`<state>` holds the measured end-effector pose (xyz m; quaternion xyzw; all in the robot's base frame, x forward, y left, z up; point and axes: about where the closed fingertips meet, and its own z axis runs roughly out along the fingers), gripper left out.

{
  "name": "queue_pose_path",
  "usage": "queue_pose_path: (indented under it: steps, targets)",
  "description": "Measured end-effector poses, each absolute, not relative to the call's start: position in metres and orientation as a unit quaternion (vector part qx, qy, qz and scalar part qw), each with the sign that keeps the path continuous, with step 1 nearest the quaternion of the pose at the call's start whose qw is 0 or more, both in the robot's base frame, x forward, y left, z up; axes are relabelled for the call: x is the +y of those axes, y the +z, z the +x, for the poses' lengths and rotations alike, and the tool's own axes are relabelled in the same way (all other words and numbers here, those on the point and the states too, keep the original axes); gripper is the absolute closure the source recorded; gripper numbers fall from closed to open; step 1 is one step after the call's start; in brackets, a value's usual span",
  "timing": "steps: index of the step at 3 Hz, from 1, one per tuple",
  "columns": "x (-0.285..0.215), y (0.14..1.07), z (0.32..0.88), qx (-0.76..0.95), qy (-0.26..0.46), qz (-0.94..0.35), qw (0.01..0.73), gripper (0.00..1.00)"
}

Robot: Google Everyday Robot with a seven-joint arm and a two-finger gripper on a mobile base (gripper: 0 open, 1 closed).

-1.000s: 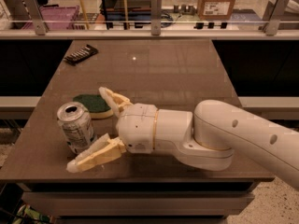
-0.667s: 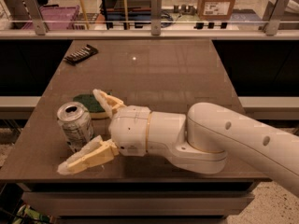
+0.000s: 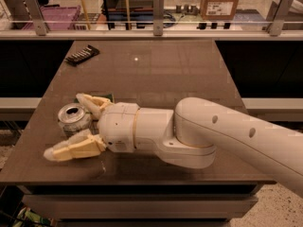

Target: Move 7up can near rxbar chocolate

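Observation:
The 7up can stands upright near the table's front left, its pull-tab top showing. My gripper is open, with one finger behind the can and the other in front of it, so the can sits between the fingers. I cannot tell if they touch it. The rxbar chocolate lies flat at the table's far left corner, well away from the can. The white arm reaches in from the right.
A green-topped sponge lies just behind the gripper, mostly hidden by it. The brown table has a railing and shelves with boxes beyond its far edge. The table's front edge is close below the gripper.
The gripper has moved left around the can, so the can now sits deeper between the open fingers. The can has not visibly moved.

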<state>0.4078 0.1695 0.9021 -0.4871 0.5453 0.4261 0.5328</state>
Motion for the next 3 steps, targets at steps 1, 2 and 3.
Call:
queue_pose_path:
  steps: [1, 2, 3]
  targets:
    - [0.1725, 0.9035, 0.4056, 0.543, 0.426, -0.490, 0.532, 0.42]
    - [0.1745, 0.9048, 0.4040, 0.542, 0.426, -0.492, 0.532, 0.64]
    - [0.1765, 0.9062, 0.4023, 0.540, 0.425, -0.495, 0.532, 0.88]
